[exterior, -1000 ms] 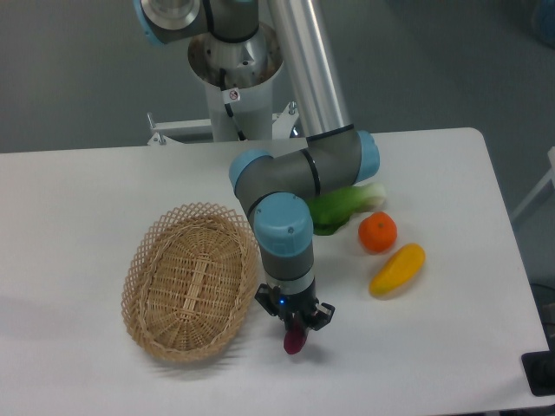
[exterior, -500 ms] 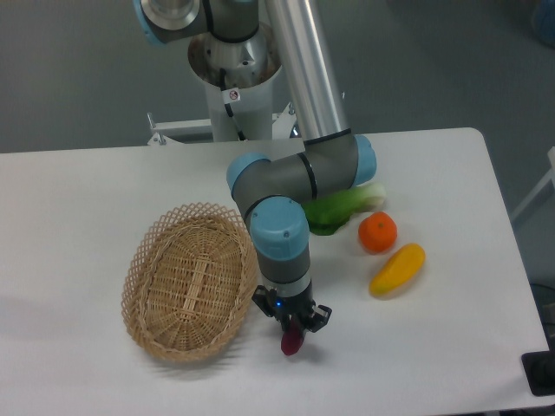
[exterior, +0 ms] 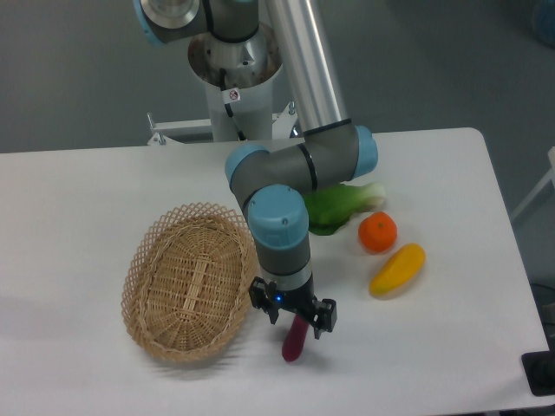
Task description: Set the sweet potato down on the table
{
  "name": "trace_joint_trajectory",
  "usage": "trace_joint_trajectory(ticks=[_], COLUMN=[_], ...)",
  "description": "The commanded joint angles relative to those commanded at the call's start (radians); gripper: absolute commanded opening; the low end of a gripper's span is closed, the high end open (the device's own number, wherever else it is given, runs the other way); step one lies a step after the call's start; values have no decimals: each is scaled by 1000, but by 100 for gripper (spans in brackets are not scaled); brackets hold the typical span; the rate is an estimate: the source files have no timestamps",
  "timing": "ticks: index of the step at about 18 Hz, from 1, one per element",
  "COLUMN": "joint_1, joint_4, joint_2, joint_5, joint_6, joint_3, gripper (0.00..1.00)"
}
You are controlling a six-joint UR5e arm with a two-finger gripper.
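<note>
The magenta-purple sweet potato [exterior: 294, 341] lies on the white table [exterior: 78, 199], just right of the wicker basket near the front edge. My gripper [exterior: 293, 319] points straight down over its upper end. The jaws stand spread wide, one on each side of the tuber, with gaps showing between the fingers [exterior: 326, 315] and the sweet potato. The top end of the sweet potato is partly hidden by the gripper body.
An oval woven wicker basket [exterior: 192, 280] sits empty just left of the gripper. A green leafy vegetable [exterior: 338, 206], a round orange [exterior: 377, 232] and a yellow-orange oblong fruit [exterior: 397, 269] lie to the right. The arm's base stands at the back.
The jaws have spread apart and let go of the sweet potato, which now rests on the table. The arm shifted slightly.
</note>
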Motion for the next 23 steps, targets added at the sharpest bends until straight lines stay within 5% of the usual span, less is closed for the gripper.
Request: trace_joint_trajectory(ticks=[7, 12, 17, 23], joint_1=[93, 198, 293, 371], joint_4=[-40, -259, -517, -589], joint_2=[86, 190, 235, 293], joint_5=[0, -6, -2, -3], joint_6=[70, 299, 547, 753], joint_3=[74, 103, 172, 172], gripper=[100, 100, 100, 100])
